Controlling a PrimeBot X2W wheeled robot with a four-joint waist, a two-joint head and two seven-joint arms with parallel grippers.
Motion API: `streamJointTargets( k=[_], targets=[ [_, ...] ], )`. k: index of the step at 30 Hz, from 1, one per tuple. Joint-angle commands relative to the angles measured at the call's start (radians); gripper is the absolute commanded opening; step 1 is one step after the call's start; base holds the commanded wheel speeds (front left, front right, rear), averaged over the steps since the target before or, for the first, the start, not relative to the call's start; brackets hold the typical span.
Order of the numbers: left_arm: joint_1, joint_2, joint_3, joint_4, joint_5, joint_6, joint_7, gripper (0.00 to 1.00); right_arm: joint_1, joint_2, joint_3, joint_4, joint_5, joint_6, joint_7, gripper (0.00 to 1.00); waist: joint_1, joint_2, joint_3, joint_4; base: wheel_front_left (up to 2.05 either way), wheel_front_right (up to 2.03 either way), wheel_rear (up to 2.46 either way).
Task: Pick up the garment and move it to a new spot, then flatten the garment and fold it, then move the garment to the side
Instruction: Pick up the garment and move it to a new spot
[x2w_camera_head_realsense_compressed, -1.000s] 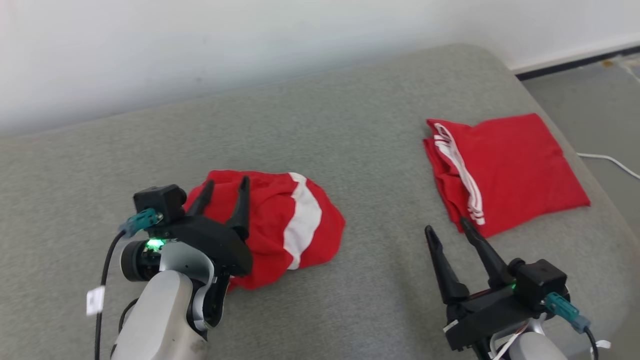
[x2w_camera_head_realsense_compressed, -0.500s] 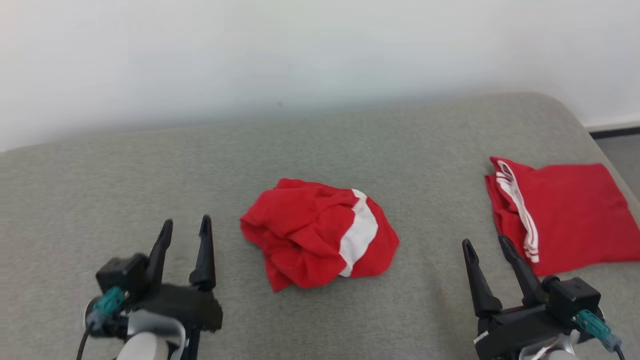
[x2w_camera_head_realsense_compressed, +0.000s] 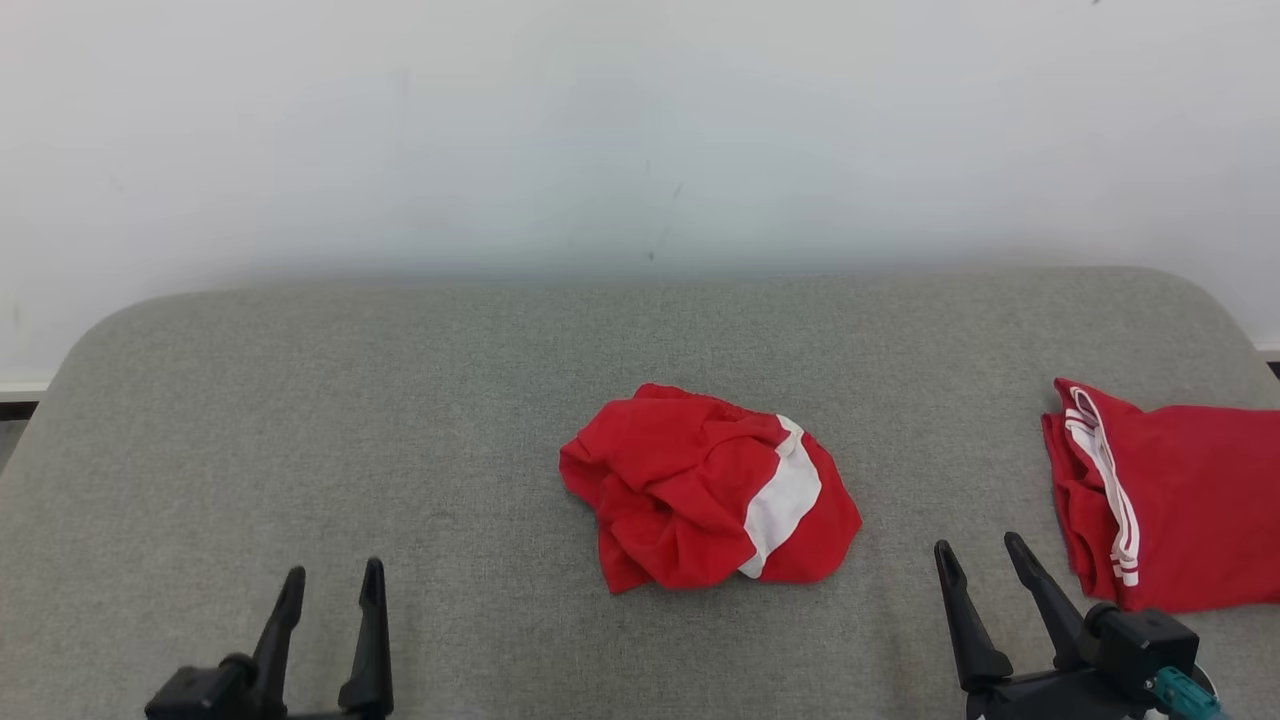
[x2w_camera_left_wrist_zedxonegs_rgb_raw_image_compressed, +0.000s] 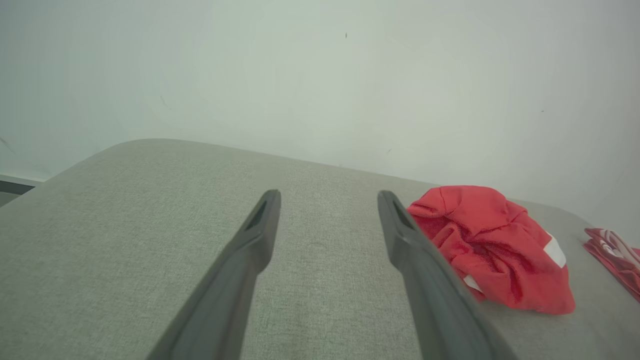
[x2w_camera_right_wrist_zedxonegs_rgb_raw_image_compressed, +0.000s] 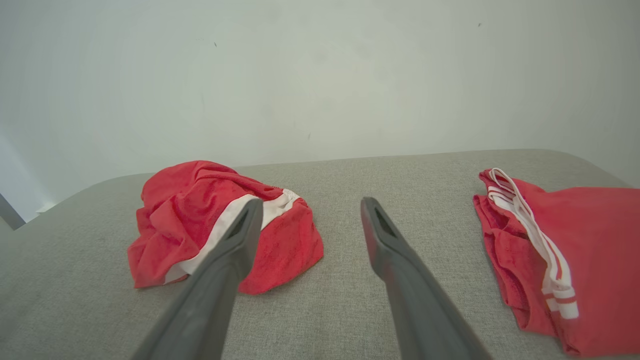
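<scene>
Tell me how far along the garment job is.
Done: one folded garment lies at the right. In hand: nothing; the left tool and right tool are open, apart from the crumpled garment in the middle of the cushion. Left: flattening, folding and moving it aside.

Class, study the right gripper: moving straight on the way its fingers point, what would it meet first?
Most likely the wall: the right gripper aims over the gap between the crumpled garment and the folded garment, with the wall beyond. Depth is unclear, so it might graze the crumpled garment's edge.
</scene>
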Motion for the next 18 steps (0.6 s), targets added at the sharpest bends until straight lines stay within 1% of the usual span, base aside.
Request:
streamJointTargets(
  k=[1, 5, 11, 18],
  targets=[
    [0.02, -0.001, 0.006, -0.008, 0.012, -0.006, -0.001, 1.0, 0.012, 0.001, 0.001, 0.001, 0.003, -0.002, -0.003, 1.0, 0.0001, 0.0, -0.002, 0.0, 0.0, 0.0, 0.0],
    [0.054, -0.013, 0.028, -0.03, 0.029, -0.021, -0.001, 1.0, 0.017, 0.003, 0.002, 0.0, 0.004, -0.002, -0.004, 1.0, 0.0001, 0.0, -0.001, -0.006, 0.0, 0.0, 0.0],
    [0.05, -0.029, 0.042, -0.038, 0.044, -0.022, -0.001, 1.0, 0.018, 0.006, 0.006, 0.0, 0.004, -0.002, -0.003, 1.0, 0.0001, 0.0, 0.002, -0.015, 0.0, 0.0, 0.0],
    [0.047, -0.045, 0.067, -0.039, 0.053, -0.034, -0.002, 1.0, 0.013, 0.008, 0.009, -0.006, 0.003, -0.002, -0.003, 1.0, 0.0001, 0.0, 0.008, -0.022, 0.0, 0.0, 0.0]
  ],
)
